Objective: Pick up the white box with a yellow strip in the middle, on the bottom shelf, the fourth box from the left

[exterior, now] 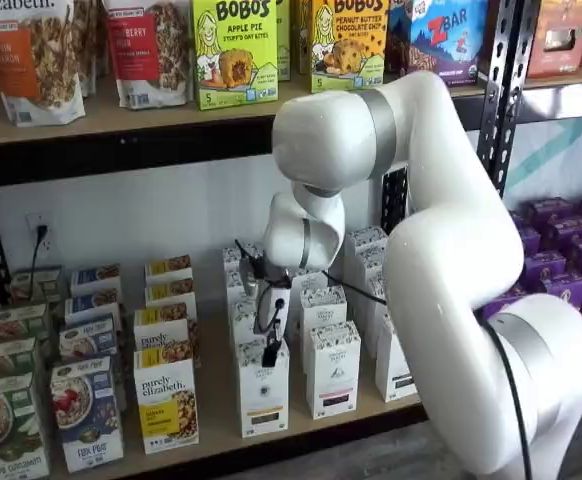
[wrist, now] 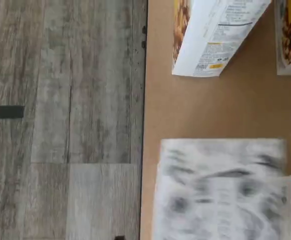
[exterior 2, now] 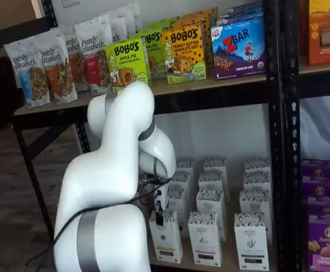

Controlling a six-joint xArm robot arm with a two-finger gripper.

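The white box (exterior: 263,395) stands at the front of its row on the bottom shelf (exterior: 219,440); it also shows in a shelf view (exterior 2: 166,237). It is tall and slim with a speckled top. My gripper (exterior: 271,350) hangs just above the box's top, and shows too in a shelf view (exterior 2: 159,215). Only a dark finger shows side-on, so I cannot tell whether it is open. In the wrist view a blurred speckled box top (wrist: 220,190) lies close under the camera on the tan board (wrist: 195,110).
"purely elizabeth" boxes (exterior: 166,405) stand left of the white box, one showing in the wrist view (wrist: 210,35). White cartons with dark bands (exterior: 333,370) stand to its right. Purple boxes (exterior: 561,270) lie beyond a black upright (exterior: 501,80). The wooden floor (wrist: 60,120) lies past the shelf edge.
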